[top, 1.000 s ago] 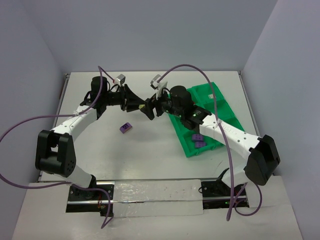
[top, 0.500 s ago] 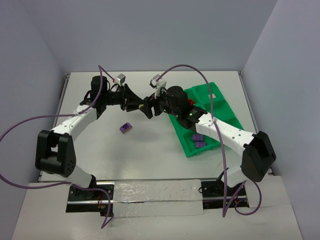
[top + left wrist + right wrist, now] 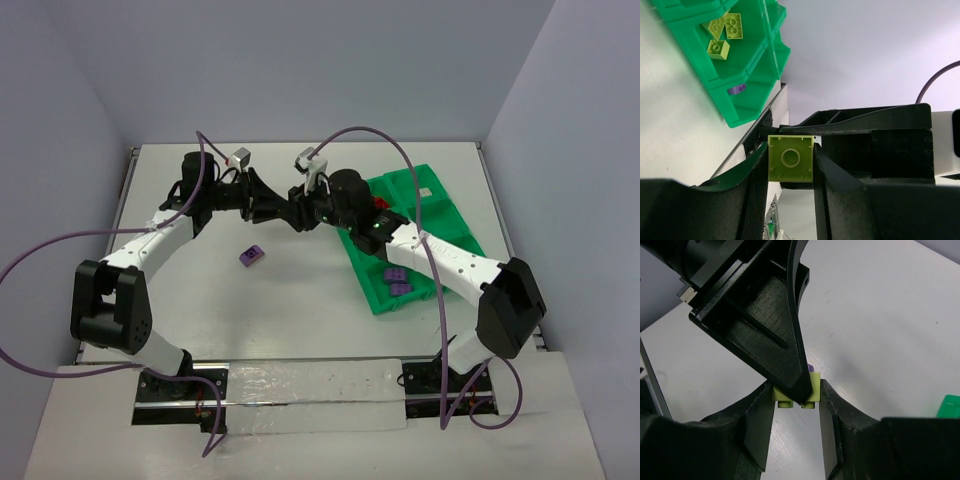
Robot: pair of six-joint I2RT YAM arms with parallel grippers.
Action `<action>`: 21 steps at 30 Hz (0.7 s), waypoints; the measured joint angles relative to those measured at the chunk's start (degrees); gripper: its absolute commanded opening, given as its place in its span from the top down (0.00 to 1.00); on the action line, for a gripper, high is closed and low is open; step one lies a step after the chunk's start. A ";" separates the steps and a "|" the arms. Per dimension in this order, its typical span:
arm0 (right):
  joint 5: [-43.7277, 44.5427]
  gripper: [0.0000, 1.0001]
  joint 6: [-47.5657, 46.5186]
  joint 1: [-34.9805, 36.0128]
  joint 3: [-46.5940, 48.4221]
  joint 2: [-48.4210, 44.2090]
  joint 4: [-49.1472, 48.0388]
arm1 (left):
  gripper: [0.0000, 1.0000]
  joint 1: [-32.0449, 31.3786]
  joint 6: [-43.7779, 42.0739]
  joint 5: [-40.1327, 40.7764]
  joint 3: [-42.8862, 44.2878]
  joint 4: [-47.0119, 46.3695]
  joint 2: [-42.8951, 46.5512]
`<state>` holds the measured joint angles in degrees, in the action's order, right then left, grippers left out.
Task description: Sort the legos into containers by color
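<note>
Above the tabletop (image 3: 300,300), the top view has the left hand (image 3: 283,208) and right hand (image 3: 303,214) meeting tip to tip, clear of the surface. What sits between them is too small to tell from this angle. Behind the right hand, under its forearm, lies the tray (image 3: 372,290), with purple bricks (image 3: 396,280) in its nearest compartment. A loose purple brick (image 3: 251,255) rests on the tabletop below the left hand, toward the bases.

From the left wrist, the left hand is clamped on a yellow-green brick (image 3: 791,158). Its fingers (image 3: 756,190) press two opposite sides, and the hollow underside faces the camera. The right hand's black body sits just beyond the brick. Far past the fingertips, up and to the left, one tray compartment holds three matching bricks (image 3: 722,32).

From the right wrist, the right hand's fingers (image 3: 760,425) are closed on the same brick from both sides. One finger of the left hand crosses in front and hides the brick's middle. Both hands grip it at once.

This looks like a hand-over from left to right, at the point where both have hold. Next, the left hand needs to open and draw straight back without dragging the brick. Then the right hand can swing back to the tray and release it over the yellow-green compartment. The loose purple brick is yet to be sorted.
</note>
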<state>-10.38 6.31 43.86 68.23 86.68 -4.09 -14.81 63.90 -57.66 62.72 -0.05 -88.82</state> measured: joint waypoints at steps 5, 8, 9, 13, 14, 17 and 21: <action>-0.57 1.00 0.36 0.00 0.46 0.67 0.43 | 0.60 0.13 -1.24 0.57 0.55 2.28 -0.05; -0.44 1.00 0.86 -0.01 0.46 0.67 0.16 | 0.08 0.12 -4.72 1.30 3.43 7.88 -0.45; -0.33 1.00 0.99 -0.02 0.45 0.65 -0.09 | 0.06 0.08 -5.83 1.73 4.41 9.44 -0.53; 0.59 1.00 1.34 0.00 -0.37 -0.02 -0.29 | 0.01 0.03 -9.96 3.68 6.97 14.58 -0.55; 0.89 1.00 1.37 0.00 -1.00 -0.38 -0.41 | 0.01 0.02 -10.59 4.20 7.41 15.72 -0.55; 1.95 1.00 1.58 0.00 -3.33 -1.70 -0.36 | 0.01 0.00 -13.02 6.54 8.81 20.00 -0.60; 4.13 1.00 2.07 -0.18 -5.47 -2.65 -0.22 | 0.01 0.00 -15.97 10.75 11.69 25.72 -0.97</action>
<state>-6.25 8.37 43.68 62.76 84.03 -4.31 -14.81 47.93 -46.91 74.40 25.67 -89.79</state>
